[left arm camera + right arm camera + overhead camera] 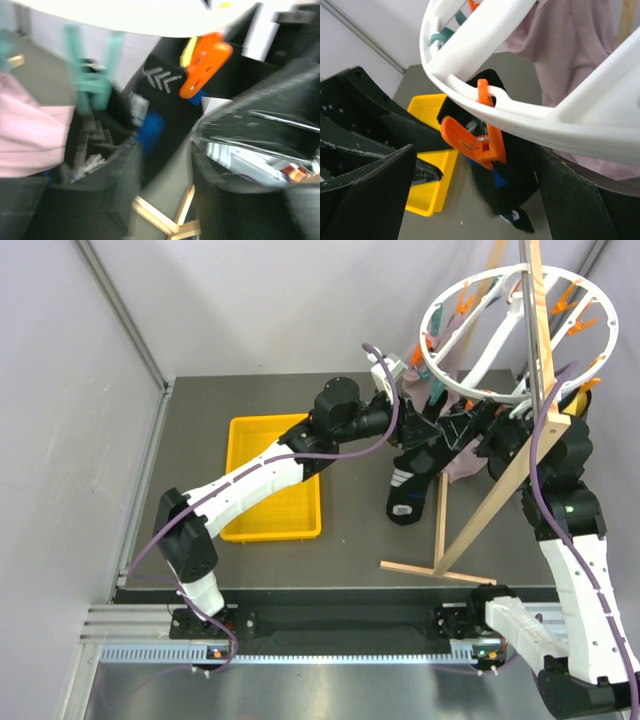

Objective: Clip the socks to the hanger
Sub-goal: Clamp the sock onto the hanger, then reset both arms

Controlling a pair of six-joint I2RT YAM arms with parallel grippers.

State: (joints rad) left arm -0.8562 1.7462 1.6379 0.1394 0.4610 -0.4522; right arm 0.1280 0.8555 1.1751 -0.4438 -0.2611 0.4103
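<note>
Right gripper [475,155] wide astride the orange clip [470,142] under the hanger [470,45]; left gripper [162,145] parted, empty.
Sock [517,180] hangs below the hanger, seemingly pinned by that clip; withdraw level, clear of clip and sock, so the bite holds.

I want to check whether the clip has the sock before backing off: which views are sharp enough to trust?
Left wrist: heavy motion blur, but the orange clip and the sock beside it are fairly sharp. Right wrist: sharp on the orange clip and hanger, sock dark but readable. Top external: evenly lit and crisp, but the hanger is small there.
</note>
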